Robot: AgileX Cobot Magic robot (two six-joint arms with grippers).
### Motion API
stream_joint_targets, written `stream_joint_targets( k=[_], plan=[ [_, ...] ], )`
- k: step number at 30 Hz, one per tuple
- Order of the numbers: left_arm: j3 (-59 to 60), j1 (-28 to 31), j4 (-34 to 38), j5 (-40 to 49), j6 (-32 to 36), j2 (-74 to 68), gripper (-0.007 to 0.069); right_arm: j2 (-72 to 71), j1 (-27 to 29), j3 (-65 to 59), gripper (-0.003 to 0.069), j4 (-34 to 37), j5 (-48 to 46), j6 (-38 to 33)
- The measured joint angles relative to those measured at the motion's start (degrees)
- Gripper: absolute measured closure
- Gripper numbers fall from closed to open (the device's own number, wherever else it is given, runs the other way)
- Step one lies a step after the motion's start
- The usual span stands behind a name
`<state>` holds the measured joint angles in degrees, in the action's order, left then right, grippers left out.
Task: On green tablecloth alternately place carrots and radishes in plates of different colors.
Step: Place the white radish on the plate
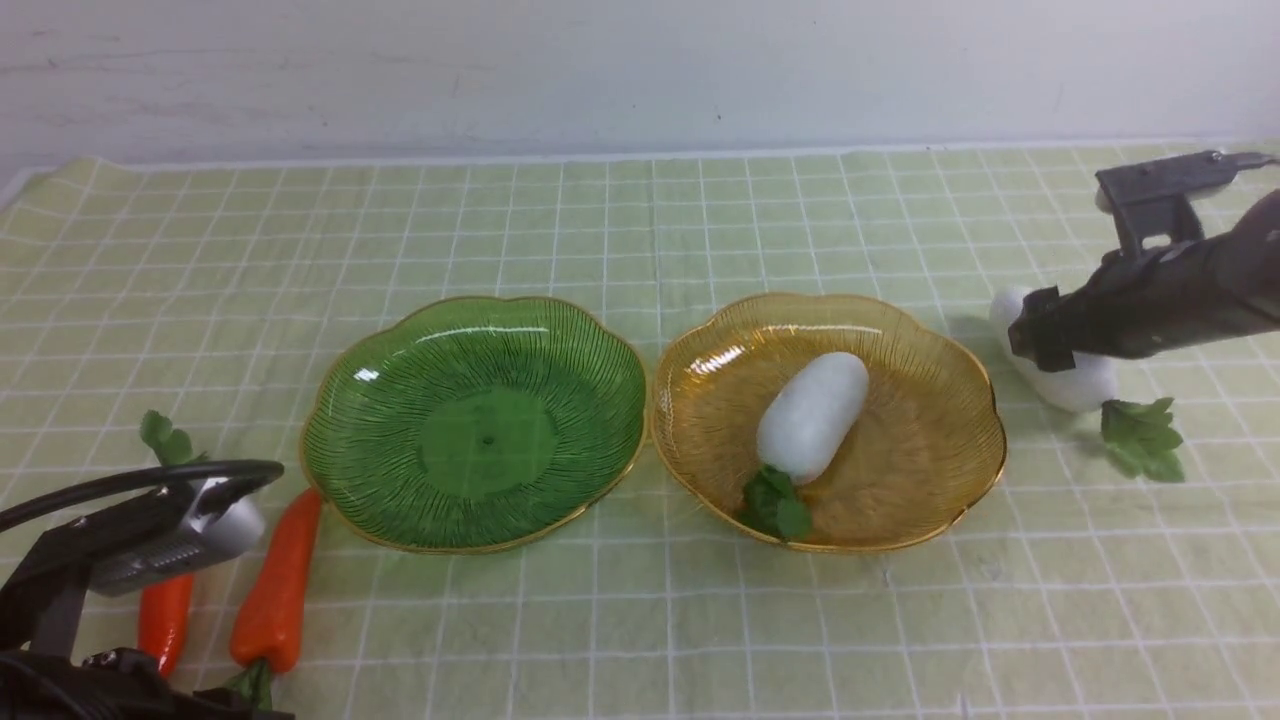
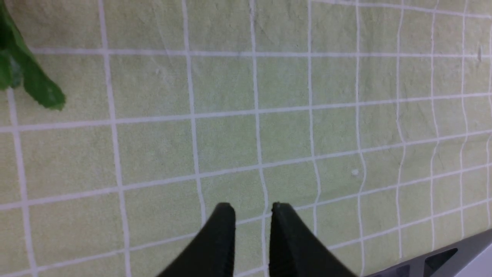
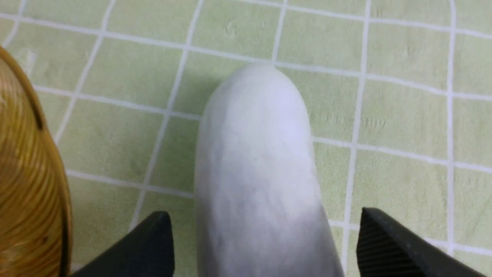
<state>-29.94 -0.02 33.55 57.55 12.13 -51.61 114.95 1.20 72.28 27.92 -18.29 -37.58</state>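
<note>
The right hand (image 3: 265,234) was spread around one radish (image 3: 261,161) on the cloth (image 1: 640,640), gaps either side. The left hand (image 2: 252,207) stood slightly parted, empty. Another radish (image 1: 815,415) lay in the amber plate (image 1: 920,430).

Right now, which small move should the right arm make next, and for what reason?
Probably the right gripper should close its jaws gently on the white radish. The jaws stand open on both sides of it, with tablecloth visible between the radish and each jaw, so it does not look gripped yet.
</note>
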Motion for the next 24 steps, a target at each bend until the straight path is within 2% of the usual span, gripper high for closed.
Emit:
stream_joint_targets(
  k=[6,10,15,18,24],
  plan=[
    [0.00,0.00,-0.06,-0.81,0.00,0.00,0.0505,1.75,0.00,0.00,0.0138,1.08,-0.47,0.00],
    [0.00,0.00,-0.06,-0.81,0.00,0.00,0.0505,1.71,0.00,0.26,0.0209,1.00,-1.15,0.00],
    [0.00,0.00,-0.06,-0.81,0.00,0.00,0.0505,-2.23,0.00,3.34,0.0209,-1.09,-5.55,-0.20],
    [0.00,0.00,-0.06,-0.81,0.00,0.00,0.0505,-7.95,0.02,7.51,0.0209,-0.24,-12.57,1.72],
    [0.00,0.00,-0.06,-0.81,1.80,0.00,0.0505,-12.83,-0.53,9.79,0.0209,9.39,-32.15,10.41]
  ],
)
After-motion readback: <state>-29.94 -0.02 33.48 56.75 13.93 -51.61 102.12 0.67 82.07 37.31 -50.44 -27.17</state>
